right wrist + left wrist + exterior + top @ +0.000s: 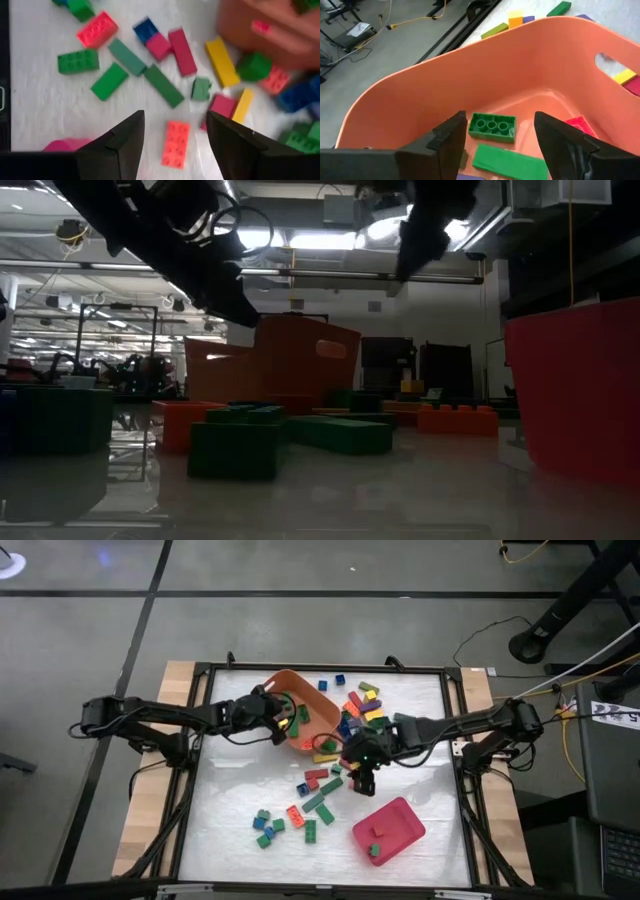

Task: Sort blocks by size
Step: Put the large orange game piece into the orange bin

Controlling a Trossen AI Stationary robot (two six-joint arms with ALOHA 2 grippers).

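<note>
Evidently sorting long bricks, the left gripper point(495, 145) gapes over the tub point(470, 75); right gripper point(175, 135) open above an orange brick point(176, 143).

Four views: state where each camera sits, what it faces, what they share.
High: overhead, looking down; both arms, left gripper, right gripper.
Low: table height, facing blocks; arms overhead.
Left wrist: over tub; own fingers open.
Right wrist: above blocks; own fingers open.
Shared: tub, in high, low and left wrist.

Grey floor point(300, 600), yellow cable point(525, 552)
</note>
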